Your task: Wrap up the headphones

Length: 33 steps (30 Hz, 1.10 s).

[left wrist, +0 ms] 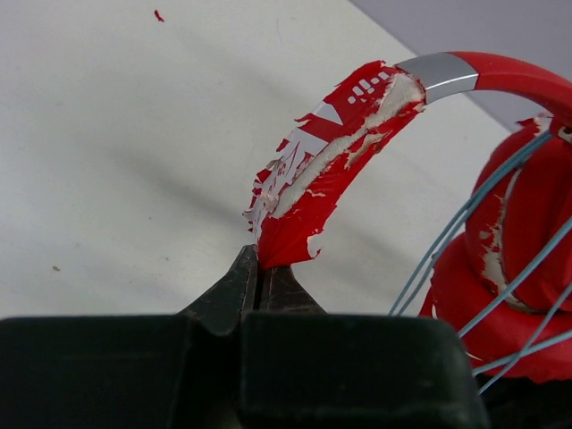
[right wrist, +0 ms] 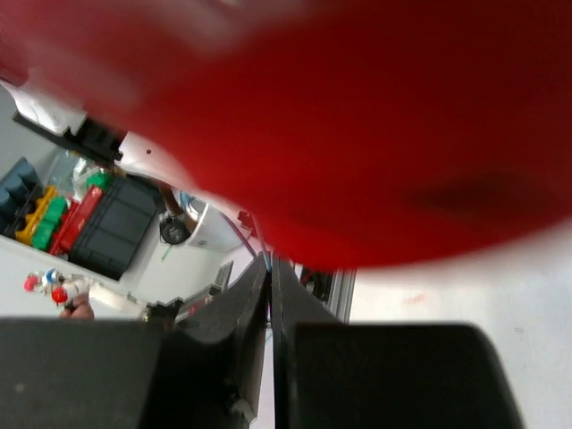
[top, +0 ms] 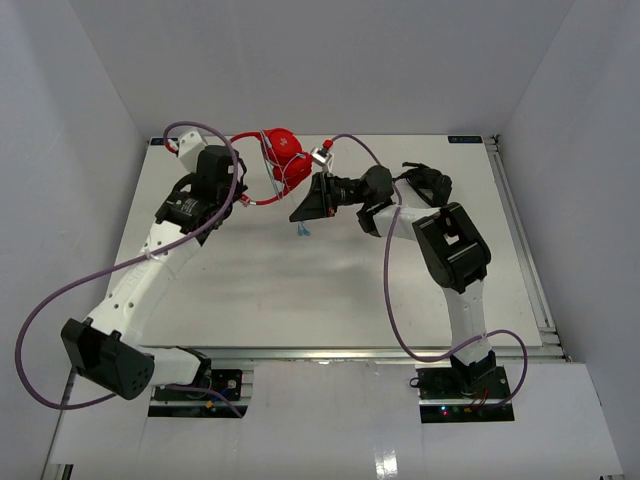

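Observation:
The red headphones (top: pixel 282 152) hang in the air above the back middle of the table, their thin pale blue cable (left wrist: pixel 500 210) wound in several strands over the earcups (left wrist: pixel 523 268). My left gripper (top: pixel 243 197) is shut on the peeling red end of the headband (left wrist: pixel 313 192), which curves up out of its closed tips (left wrist: pixel 260 265). My right gripper (top: pixel 303 212) sits just right of and below the earcups, jaws shut with a thin blue strand of cable (right wrist: pixel 267 255) pinched at the tips. A blurred red earcup (right wrist: pixel 357 125) fills the top of the right wrist view. The cable's blue end (top: pixel 303 232) hangs below the right gripper.
A black object, seemingly black headphones (top: pixel 427 182), lies behind the right arm at the back right. A metal rail (top: pixel 520 240) runs along the table's right edge. White walls enclose the back and sides. Purple arm cables loop over both arms.

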Each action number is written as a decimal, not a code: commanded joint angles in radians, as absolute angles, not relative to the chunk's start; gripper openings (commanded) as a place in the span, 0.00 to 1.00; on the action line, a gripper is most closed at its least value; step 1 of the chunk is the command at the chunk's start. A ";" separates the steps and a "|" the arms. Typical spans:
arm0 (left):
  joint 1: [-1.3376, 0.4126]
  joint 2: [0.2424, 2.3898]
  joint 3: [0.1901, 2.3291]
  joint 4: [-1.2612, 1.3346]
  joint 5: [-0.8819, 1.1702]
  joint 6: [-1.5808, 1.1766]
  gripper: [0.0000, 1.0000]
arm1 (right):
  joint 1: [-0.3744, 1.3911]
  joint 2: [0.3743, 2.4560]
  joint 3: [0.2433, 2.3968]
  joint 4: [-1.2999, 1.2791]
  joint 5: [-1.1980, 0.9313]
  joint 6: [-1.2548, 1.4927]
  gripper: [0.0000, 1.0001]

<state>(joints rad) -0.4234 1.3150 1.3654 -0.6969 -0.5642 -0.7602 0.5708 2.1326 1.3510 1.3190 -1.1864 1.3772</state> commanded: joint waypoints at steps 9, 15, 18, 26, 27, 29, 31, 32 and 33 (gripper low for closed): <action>-0.420 1.155 1.328 -0.529 -0.568 -0.893 0.00 | 0.583 2.117 1.324 1.832 -1.166 1.394 0.11; -0.420 1.129 1.307 -0.519 -0.552 -0.909 0.00 | 0.584 2.137 1.327 1.878 -1.157 1.422 0.11; -0.420 1.110 1.292 -0.506 -0.561 -0.917 0.00 | 0.591 2.144 1.329 1.884 -1.154 1.420 0.12; -0.420 1.071 1.259 -0.483 -0.607 -0.912 0.00 | 0.606 2.145 1.302 1.884 -1.159 1.387 0.08; -0.420 1.058 1.255 -0.480 -0.605 -0.913 0.00 | 0.605 2.148 1.298 1.883 -1.160 1.378 0.08; -0.420 1.037 1.252 -0.479 -0.592 -0.905 0.00 | 0.599 2.160 1.285 1.882 -1.158 1.361 0.08; -0.420 1.012 1.257 -0.483 -0.566 -0.891 0.00 | 0.589 2.175 1.281 1.872 -1.143 1.345 0.08; -0.420 1.005 1.262 -0.485 -0.553 -0.888 0.00 | 0.584 2.188 1.284 1.868 -1.139 1.342 0.08; -0.420 1.001 1.267 -0.492 -0.541 -0.886 0.00 | 0.580 2.200 1.289 1.865 -1.135 1.342 0.08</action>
<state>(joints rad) -0.4225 1.0813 1.2335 -0.5834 -0.5771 -0.8645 0.6003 2.1507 1.2956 1.3195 -1.1516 1.3799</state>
